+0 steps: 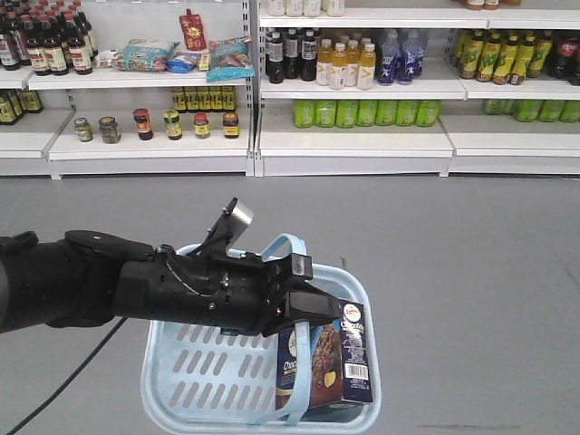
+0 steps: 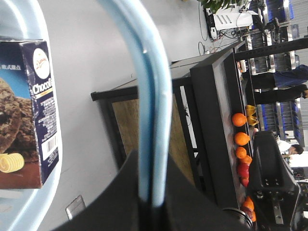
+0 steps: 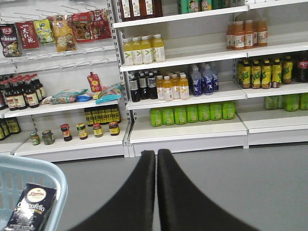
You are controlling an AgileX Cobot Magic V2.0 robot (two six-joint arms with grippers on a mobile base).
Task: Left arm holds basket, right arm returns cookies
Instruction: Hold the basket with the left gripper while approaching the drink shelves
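Observation:
The left arm [image 1: 109, 281] reaches in from the left, and my left gripper [image 1: 306, 299] is shut on the pale blue handle [image 1: 283, 243] of the light blue basket [image 1: 186, 385], which hangs above the grey floor. In the left wrist view the handle [image 2: 144, 72] runs down between the jaws of the left gripper [image 2: 153, 168]. The cookies box [image 1: 331, 362] stands upright at the basket's right end; it also shows in the left wrist view [image 2: 29, 115]. My right gripper [image 3: 156, 153] is shut and empty, to the right of the basket [image 3: 50, 178] and the cookies [image 3: 31, 207]. The right arm is out of the front view.
White store shelves [image 1: 349, 145] with bottles, jars and snack bags stand across the grey floor ahead. Yellow drink bottles [image 3: 142, 50] and green bottles [image 3: 192, 114] fill the shelves. A black stand with oranges [image 2: 239, 139] and a person [image 2: 279, 79] show in the left wrist view.

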